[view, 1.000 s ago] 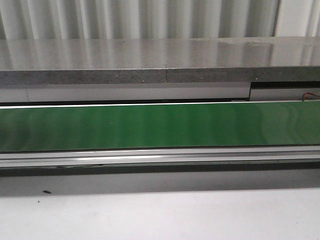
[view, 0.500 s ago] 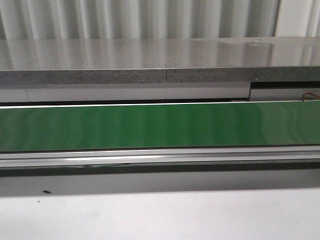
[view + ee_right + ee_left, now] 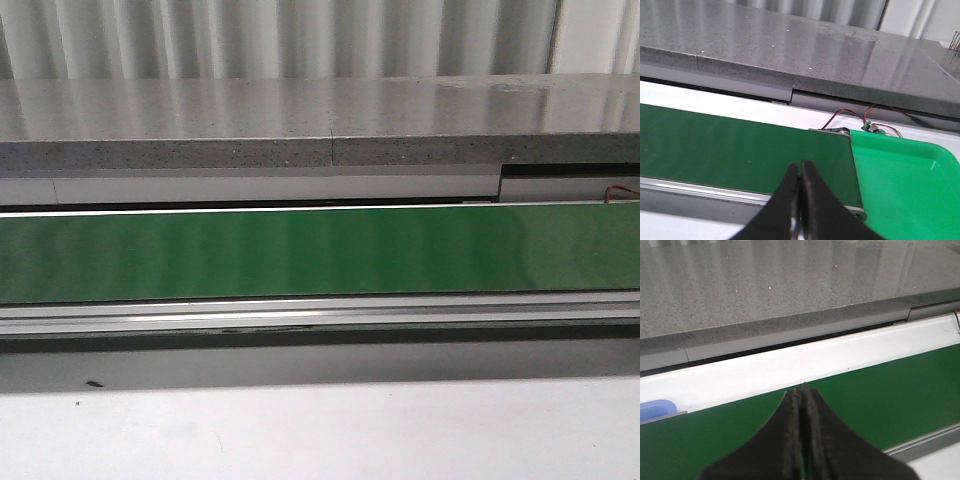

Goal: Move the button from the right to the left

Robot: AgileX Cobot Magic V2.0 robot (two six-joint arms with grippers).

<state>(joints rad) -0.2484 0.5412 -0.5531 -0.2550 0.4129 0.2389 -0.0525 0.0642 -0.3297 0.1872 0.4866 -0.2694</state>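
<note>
- Green belt (image 3: 320, 250) runs bare; button not visible in any view.
- Left end effector (image 3: 802, 390) and right end effector (image 3: 800, 167): both pressed together, holding nothing.
- Step: locating. Next, I must find the button on the right side.

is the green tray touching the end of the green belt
Cannot tell. The right wrist view shows the green tray right beside the belt end, but the seam is unclear.

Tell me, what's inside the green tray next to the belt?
The green tray looks bare inside wherever the right wrist view shows it. No button appears there. Its far right part runs out of the picture, so that bit cannot be checked. Red wires lie behind it.
</note>
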